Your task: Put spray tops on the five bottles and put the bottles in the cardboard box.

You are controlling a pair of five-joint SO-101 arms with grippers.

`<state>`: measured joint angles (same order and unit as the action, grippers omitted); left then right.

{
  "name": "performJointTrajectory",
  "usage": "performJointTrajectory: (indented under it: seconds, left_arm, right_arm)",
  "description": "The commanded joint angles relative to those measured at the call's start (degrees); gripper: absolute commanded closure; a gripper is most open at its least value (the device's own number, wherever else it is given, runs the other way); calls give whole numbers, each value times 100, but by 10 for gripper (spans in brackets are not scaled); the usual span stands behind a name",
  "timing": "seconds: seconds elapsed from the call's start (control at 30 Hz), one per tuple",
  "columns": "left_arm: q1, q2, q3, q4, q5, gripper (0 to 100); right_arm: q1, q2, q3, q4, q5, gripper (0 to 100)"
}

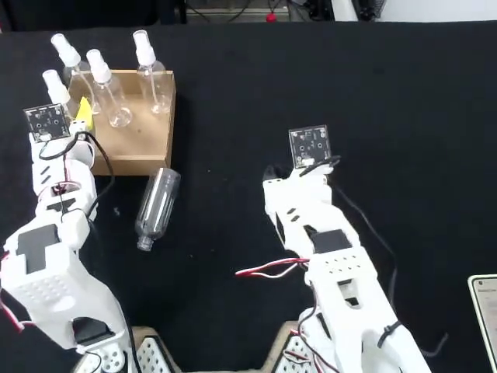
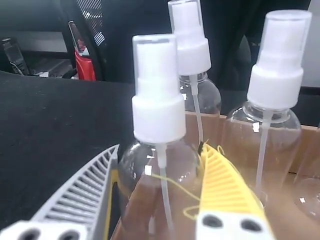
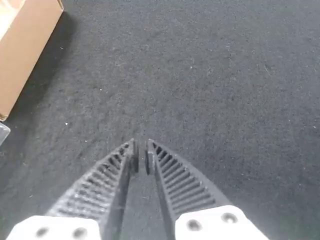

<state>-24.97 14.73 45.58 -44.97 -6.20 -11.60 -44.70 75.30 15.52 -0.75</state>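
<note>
A cardboard box stands at the back left of the black table. Three clear bottles with white spray tops stand upright in it. A further capped bottle is upright at the box's near left corner, and my left gripper is shut on it. In the left wrist view the grey and yellow fingers press both sides of this bottle, just below its shoulder. One uncapped bottle lies on the cloth in front of the box. My right gripper is shut on nothing over bare cloth at mid table.
The box's corner lies well off to one side of the right gripper. A white flat device sits at the table's near right edge. Cables and a red object lie beyond the table's far edge.
</note>
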Motion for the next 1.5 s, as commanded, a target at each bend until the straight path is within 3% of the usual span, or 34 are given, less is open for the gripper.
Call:
performJointTrajectory:
  seconds: [0.0,0.2,0.8,1.47]
  left_arm:
    - [-119,-9,-101,-9,-26,921]
    - [-119,9,-57,-9,-26,756]
    - [-242,-703,259,35,-26,782]
    - [-295,-633,268,35,-26,774]
  right_arm:
    - [132,22,-13,-149,-18,967]
    - [132,22,-13,-149,-18,967]
    - [132,22,-13,-149,-18,967]
    - [141,22,-13,-149,-18,967]
